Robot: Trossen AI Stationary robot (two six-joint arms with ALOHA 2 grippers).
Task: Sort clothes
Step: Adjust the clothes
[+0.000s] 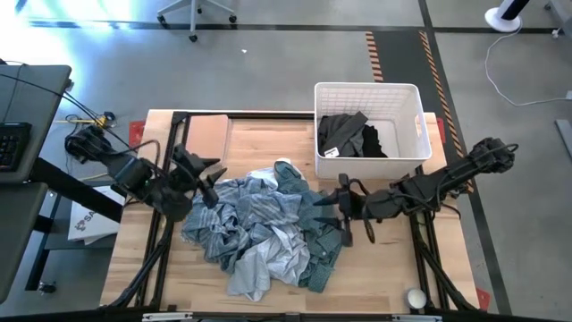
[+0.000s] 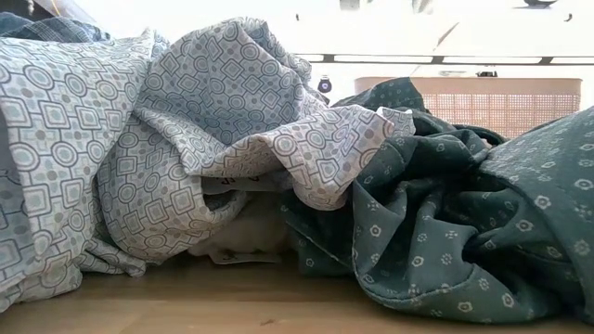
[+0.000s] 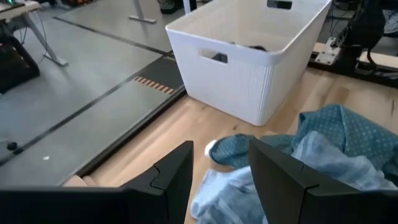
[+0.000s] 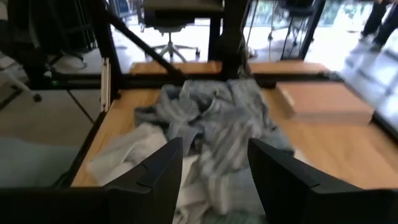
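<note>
A pile of clothes (image 1: 264,228) lies on the wooden table: blue-grey striped, white with a grey pattern (image 2: 186,139) and dark green with small flowers (image 2: 464,213). A black garment (image 1: 353,134) lies in the white slatted basket (image 1: 411,107) at the far right. My left gripper (image 1: 207,179) is open above the pile's left far edge, with light blue cloth (image 3: 224,186) showing past its fingers. My right gripper (image 1: 344,210) is open over the pile's right side and faces the heap (image 4: 211,118).
A flat brown board (image 1: 207,134) lies at the table's far left and also shows in the right wrist view (image 4: 323,102). A small white round object (image 1: 416,297) sits near the front right corner. Dark frame rails run along the table's edges.
</note>
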